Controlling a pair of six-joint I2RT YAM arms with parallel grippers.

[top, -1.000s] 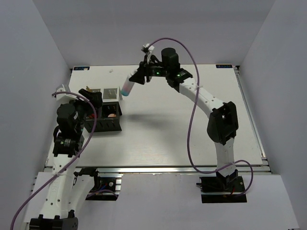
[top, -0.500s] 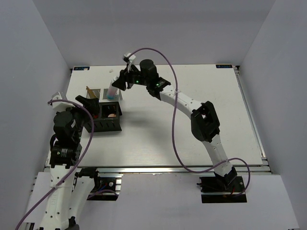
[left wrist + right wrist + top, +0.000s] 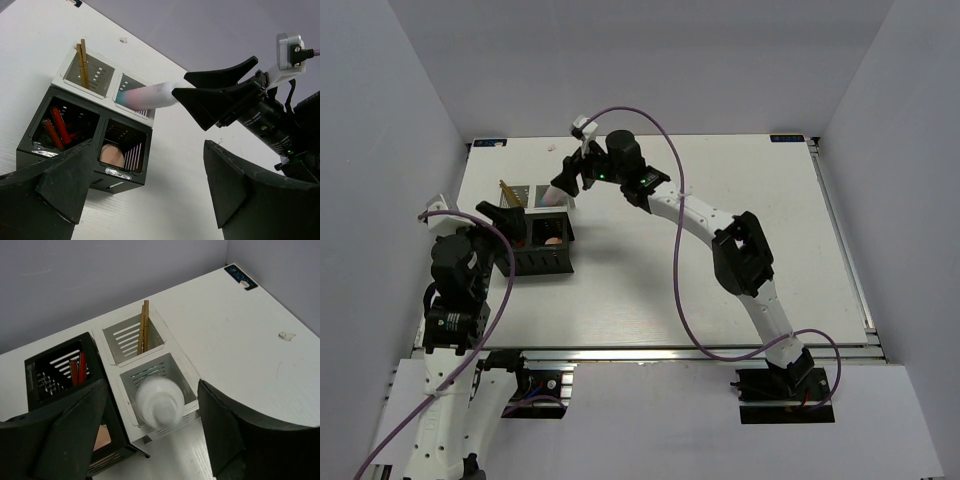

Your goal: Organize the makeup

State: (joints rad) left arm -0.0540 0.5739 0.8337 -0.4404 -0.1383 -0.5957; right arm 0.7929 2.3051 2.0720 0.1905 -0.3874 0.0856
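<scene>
Tilted white bottle (image 3: pixel 160 402), pink-to-teal base, in white compartment (image 3: pixel 184 374); right end effector (image 3: pixel 151 390) released.

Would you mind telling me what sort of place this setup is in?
Probably a robotics lab test cell: the left arm and right arm are mounted at the edge of a white table, and plain grey walls enclose it on three sides.

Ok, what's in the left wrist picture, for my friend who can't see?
A white bottle with a blue-pink tip slants into a white organizer compartment, its other end at the right gripper's jaws. Wooden sticks stand in the next one; red sticks and a peach disc sit in the black ones. The left gripper's open jaws frame the view.
</scene>
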